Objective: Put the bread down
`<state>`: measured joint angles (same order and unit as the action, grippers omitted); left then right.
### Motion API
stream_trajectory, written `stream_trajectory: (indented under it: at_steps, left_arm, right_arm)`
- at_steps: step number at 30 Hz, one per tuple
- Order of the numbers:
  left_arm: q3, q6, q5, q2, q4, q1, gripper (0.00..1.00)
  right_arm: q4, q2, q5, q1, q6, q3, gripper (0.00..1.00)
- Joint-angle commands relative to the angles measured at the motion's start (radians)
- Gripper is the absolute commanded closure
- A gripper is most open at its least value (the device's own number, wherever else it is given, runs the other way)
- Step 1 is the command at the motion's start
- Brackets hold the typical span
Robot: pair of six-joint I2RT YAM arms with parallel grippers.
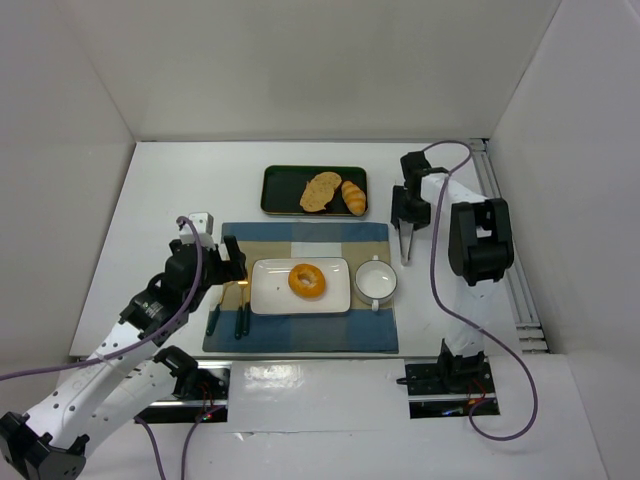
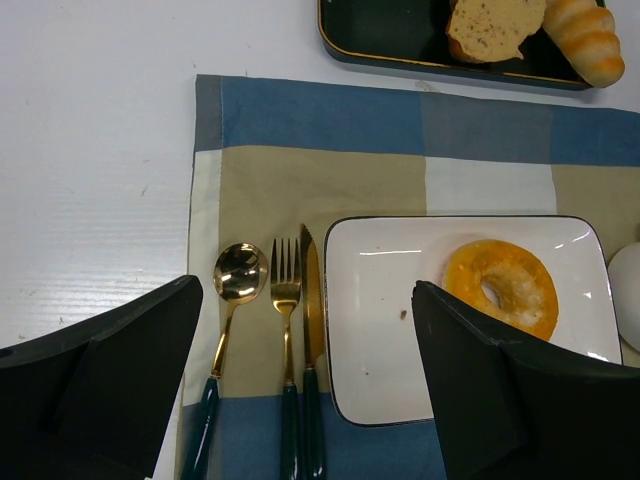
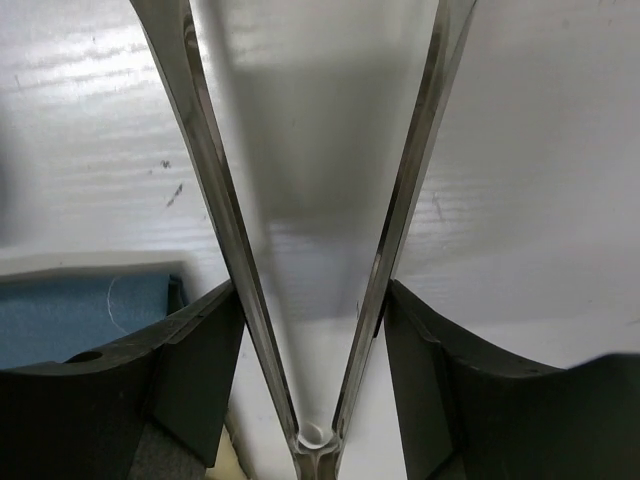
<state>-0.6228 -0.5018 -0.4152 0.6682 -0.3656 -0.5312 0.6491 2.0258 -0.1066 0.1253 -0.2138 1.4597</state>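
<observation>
The bread (image 1: 296,282) is lying on our plate (image 1: 270,292). Our left claw (image 2: 305,300) is hanging released; our right claw (image 3: 310,310) is grasping tongs (image 3: 205,150).

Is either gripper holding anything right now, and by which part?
The right gripper holds the metal tongs, its fingers pressing on both arms near the hinge end. The left gripper is open and holds nothing.

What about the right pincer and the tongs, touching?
Touching. The right wrist view shows both arms of the tongs pressed against the inner faces of the fingers of the right pincer.
</observation>
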Motion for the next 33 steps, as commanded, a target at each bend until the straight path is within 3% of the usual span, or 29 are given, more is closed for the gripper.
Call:
stream_trajectory:
  at_steps: [1, 4, 14, 19, 23, 28, 33]
  left_arm:
    - [-0.037, 0.002, -0.013, -0.002, 0.033, 0.005, 0.00]
    - [-0.037, 0.002, -0.013, -0.002, 0.024, 0.005, 0.00]
    - [-0.055, 0.002, -0.022, -0.002, -0.004, 0.005, 0.00]
    - [-0.075, 0.002, -0.022, -0.002, -0.022, 0.005, 0.00]
    - [-0.107, 0.002, -0.042, 0.007, -0.042, 0.005, 0.00]
    - [-0.172, 0.055, -0.077, 0.039, -0.062, 0.005, 0.00]
    - [-0.221, 0.091, -0.105, 0.062, -0.082, 0.005, 0.00]
  right_arm:
    - [0.030, 0.037, -0.038, -0.013, 0.014, 0.076, 0.36]
    - [0.040, 0.062, -0.060, -0.022, 0.014, 0.099, 0.34]
    - [0.060, 0.065, -0.163, -0.023, -0.038, 0.111, 0.00]
    - [0.027, -0.038, -0.218, 0.004, -0.059, 0.111, 0.00]
    - [-0.028, -0.215, -0.228, 0.040, -0.070, 0.120, 0.00]
    - [-0.166, -0.410, -0.076, 0.063, -0.070, 0.050, 0.00]
    - [-0.134, -0.530, -0.027, 0.118, -0.090, 0.027, 0.00]
